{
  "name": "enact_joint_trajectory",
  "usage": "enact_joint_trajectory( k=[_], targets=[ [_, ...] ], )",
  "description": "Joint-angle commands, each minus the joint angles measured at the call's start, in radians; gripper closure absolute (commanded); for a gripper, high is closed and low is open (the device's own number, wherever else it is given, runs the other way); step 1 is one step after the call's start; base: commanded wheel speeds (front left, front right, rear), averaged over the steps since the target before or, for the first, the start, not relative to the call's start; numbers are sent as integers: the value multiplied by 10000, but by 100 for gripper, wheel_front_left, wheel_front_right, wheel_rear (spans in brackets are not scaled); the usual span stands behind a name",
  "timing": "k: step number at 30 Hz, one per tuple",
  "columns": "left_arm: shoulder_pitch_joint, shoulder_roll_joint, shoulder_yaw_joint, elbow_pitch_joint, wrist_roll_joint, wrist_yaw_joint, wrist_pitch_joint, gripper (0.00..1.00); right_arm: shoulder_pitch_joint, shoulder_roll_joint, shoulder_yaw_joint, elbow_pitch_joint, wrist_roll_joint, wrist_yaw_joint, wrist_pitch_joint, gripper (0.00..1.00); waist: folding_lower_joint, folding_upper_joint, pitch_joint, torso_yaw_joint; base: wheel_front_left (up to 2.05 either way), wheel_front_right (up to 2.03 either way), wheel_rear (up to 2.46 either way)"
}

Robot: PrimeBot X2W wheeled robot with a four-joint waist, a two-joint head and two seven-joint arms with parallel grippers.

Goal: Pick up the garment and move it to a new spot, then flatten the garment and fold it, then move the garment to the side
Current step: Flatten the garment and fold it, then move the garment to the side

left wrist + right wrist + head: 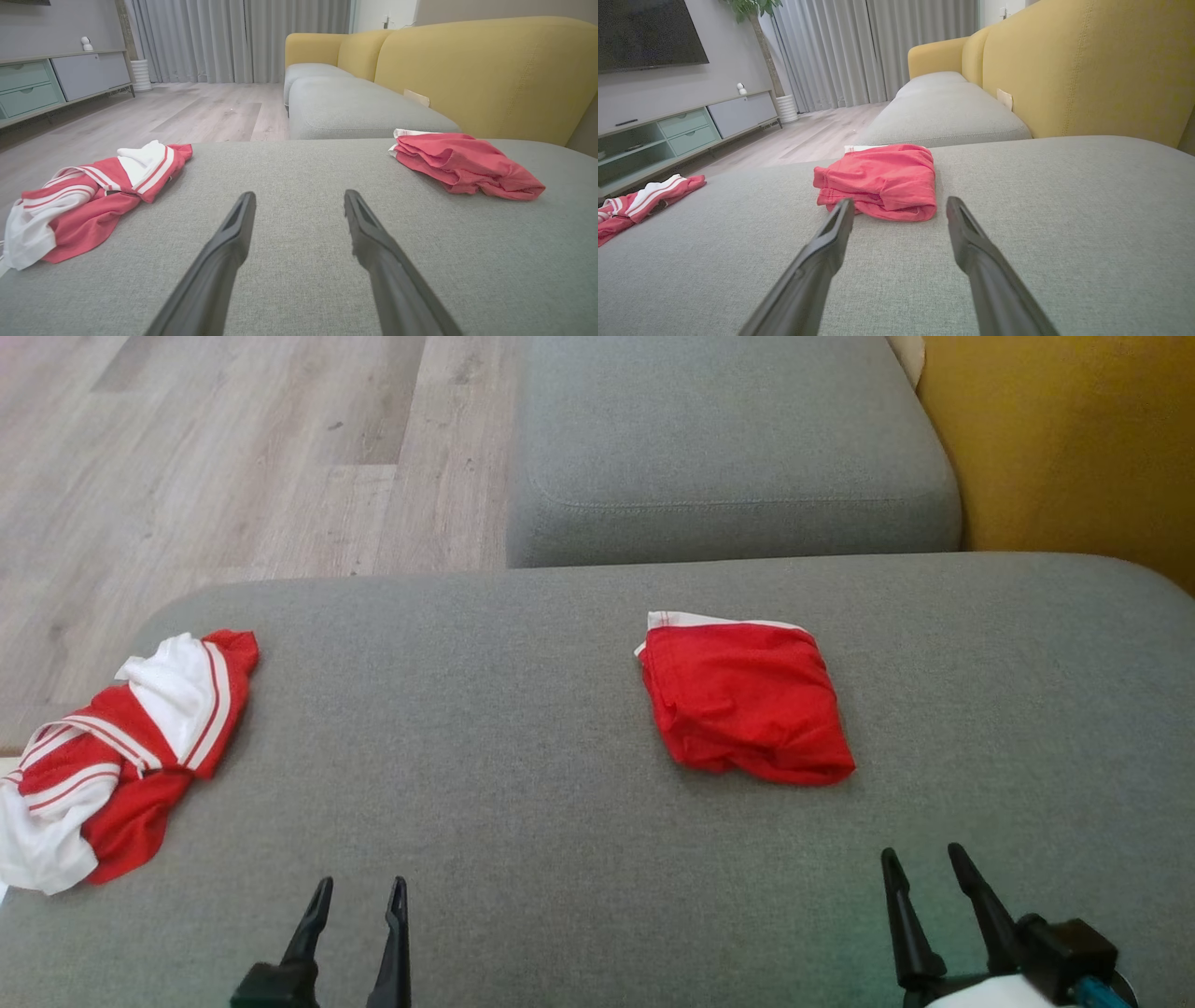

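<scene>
As both arms hover well above the grey sofa seat (523, 709), the head view gives me the left gripper (362, 887) and the right gripper (920, 854), each with fingers spread wide and nothing between them. A crumpled striped garment (131, 756), red and white, lies at the seat's left edge beside the wooden floor (233, 448). It is well apart from a red garment (747, 705) folded into a neat packet right of centre.

From the left wrist, the open fingers point at bare cushion between the two, with the striped garment (93, 205) to their left in loose, raised folds.

From the right wrist, the spread fingers aim at the near edge of the red garment (882, 184), close to it but apart.

I judge the striped heap to be the piece awaiting work. It looks light, soft and limp, likely to sag and drag once lifted. I would pinch a raised ridge or the white hem, taking several layers. A shallow pinch could slip off thin cloth.
</scene>
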Motion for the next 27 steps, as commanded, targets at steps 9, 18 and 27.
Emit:
enact_joint_trajectory(
  k=[9, 18, 27],
  targets=[
    [-509, -51, 315, -107, -142, 104, -61, 0, -445, -215, 311, -171, 115, -9, -111, 0, 0, 0, 199, 63, 0, 0, 0],
    [-930, -51, 30, -294, -255, 79, -61, 0, -1229, -394, 661, 564, 534, -9, -111, 0, 0, 0, 1018, 273, 0, 0, 0],
    [-2033, -51, -566, -701, -263, 71, -61, 0, -3898, -1335, 991, 2127, 1830, -9, 229, 0, 0, 0, 2646, 585, 0, 0, 0]
  ],
)
